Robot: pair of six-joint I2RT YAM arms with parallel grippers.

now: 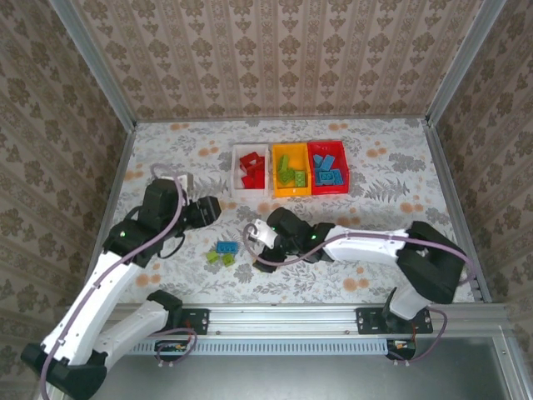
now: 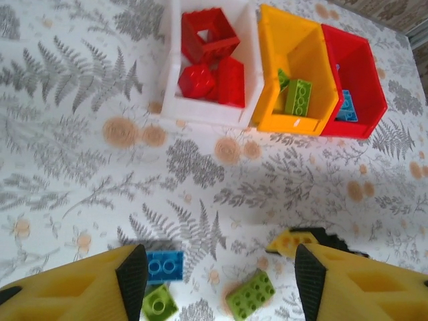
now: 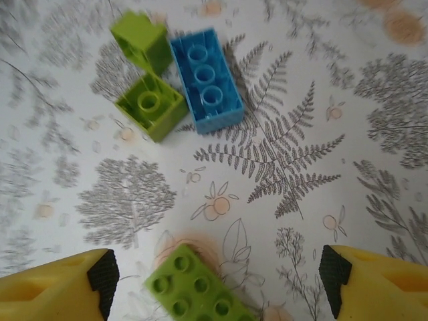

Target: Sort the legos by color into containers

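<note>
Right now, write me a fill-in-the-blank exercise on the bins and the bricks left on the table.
The white bin holds only ____ bricks.
The yellow-orange bin stands ____ the white bin and the red bin.
The red bin holds ____ bricks.
Loose on the table, next to the lime green bricks, lies one ____ brick.
Missing words: red; between; blue; blue.
</note>
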